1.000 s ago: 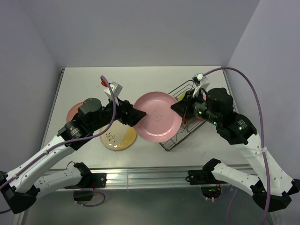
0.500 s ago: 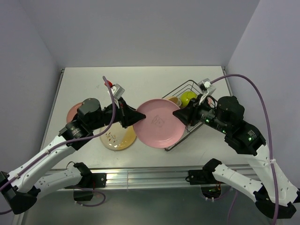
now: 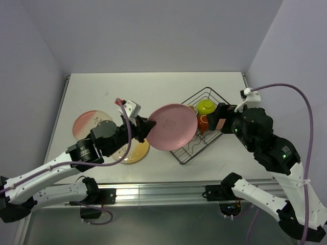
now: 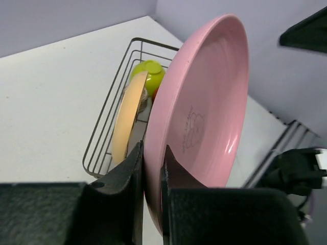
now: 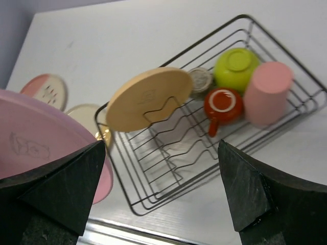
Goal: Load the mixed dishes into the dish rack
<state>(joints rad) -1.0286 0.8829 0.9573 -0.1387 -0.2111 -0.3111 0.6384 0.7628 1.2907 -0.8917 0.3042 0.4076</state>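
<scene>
My left gripper is shut on the lower rim of the pink plate, which is held up in the air at the left end of the dish rack. From above, the pink plate overlaps the rack's left corner. In the dish rack a light tan plate stands upright, with a small grey cup, a lime-green bowl, a red-brown mug and a salmon cup at the far end. My right gripper hangs open over the rack's near side, holding nothing.
A pink-cream twig-patterned plate lies on the table at the left. A cream-yellow plate lies partly under my left arm. The table's metal front rail runs just below the rack.
My right gripper has opened, let go of the pink plate and drawn back to the right. My left gripper has shut on the plate's rim and now carries it alone.
</scene>
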